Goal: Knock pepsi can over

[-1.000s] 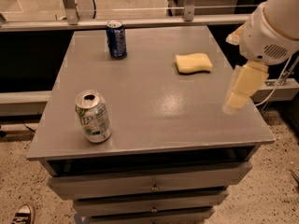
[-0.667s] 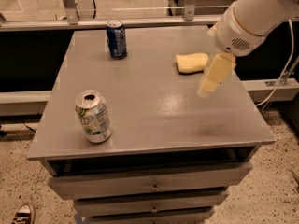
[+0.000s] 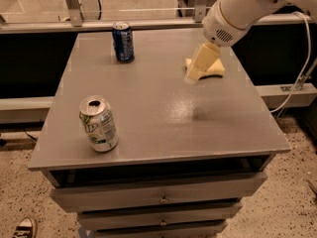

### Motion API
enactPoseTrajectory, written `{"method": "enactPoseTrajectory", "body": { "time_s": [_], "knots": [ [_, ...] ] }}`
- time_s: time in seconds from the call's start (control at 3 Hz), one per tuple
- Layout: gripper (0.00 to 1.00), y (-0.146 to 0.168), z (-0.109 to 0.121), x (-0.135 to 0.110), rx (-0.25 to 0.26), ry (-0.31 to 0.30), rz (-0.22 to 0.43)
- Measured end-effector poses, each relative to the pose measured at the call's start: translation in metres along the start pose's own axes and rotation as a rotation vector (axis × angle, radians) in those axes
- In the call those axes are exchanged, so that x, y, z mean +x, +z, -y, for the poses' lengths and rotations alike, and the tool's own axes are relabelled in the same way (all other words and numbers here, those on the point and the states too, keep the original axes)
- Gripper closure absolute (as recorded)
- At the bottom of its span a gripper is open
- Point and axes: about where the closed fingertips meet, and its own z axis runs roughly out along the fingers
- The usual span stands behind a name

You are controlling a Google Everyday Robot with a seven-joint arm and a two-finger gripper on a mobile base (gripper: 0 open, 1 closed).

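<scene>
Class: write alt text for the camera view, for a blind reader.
A robot's gripper hangs above the grey table in front of a yellow sponge, far from the upright pepsi can at the back left. A silver-and-green can stands front left.

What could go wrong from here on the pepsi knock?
1. The pepsi can stands near the far edge of the table; a push away from the camera may send it off the back.
2. The gripper hangs over the right side, close to the sponge; a low swing could drag the sponge.
3. The green can stands upright at front left; a wide sweep might topple it instead.
</scene>
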Motion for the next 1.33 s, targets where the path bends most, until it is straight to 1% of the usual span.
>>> {"method": "enactPoseTrajectory", "body": {
  "time_s": [0.33,0.67,1.0,1.33],
  "knots": [
    [0.0,0.018,0.002,-0.012,-0.008,0.0,0.059],
    [0.0,0.056,0.024,-0.042,0.008,0.033,0.184],
    [0.0,0.095,0.054,-0.079,0.027,0.089,0.327],
    [0.0,0.133,0.078,-0.109,0.01,0.165,0.471]
  ]
}}
